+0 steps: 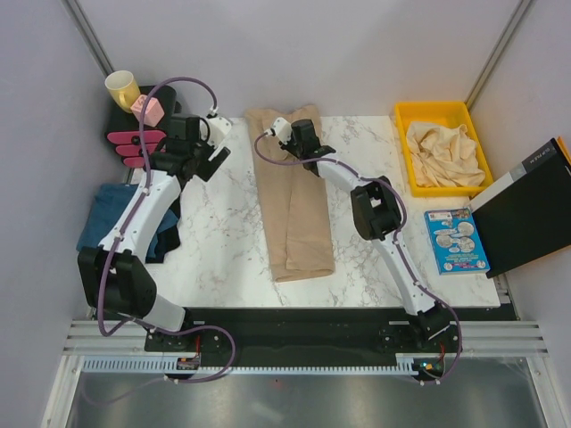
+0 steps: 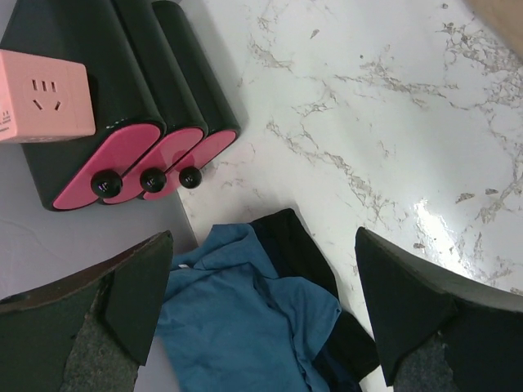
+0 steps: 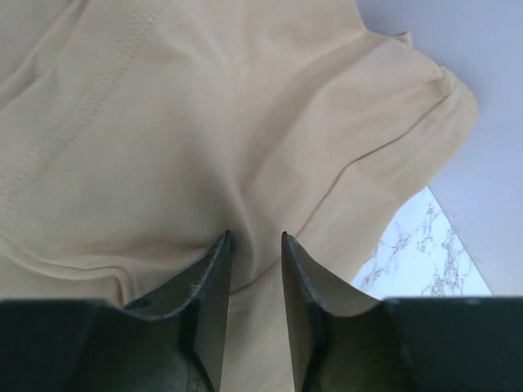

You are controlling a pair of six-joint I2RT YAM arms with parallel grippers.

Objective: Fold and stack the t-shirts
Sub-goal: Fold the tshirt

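Tee (image 1: 299,205) lies as a long centre strip, likely awaiting cross-fold — right gripper (image 3: 255,241) narrowly parted atop, left gripper (image 2: 263,237) wide

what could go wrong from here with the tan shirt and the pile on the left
1. The tan t-shirt puckers between the parted fingers of the right gripper; pulling away could snag it and spoil the fold.
2. Its far end seems to lie past the table edge, so a tug might drag it off.
3. The teal-blue t-shirt and dark navy t-shirt lie stacked beside the open left gripper; one grab may catch both.
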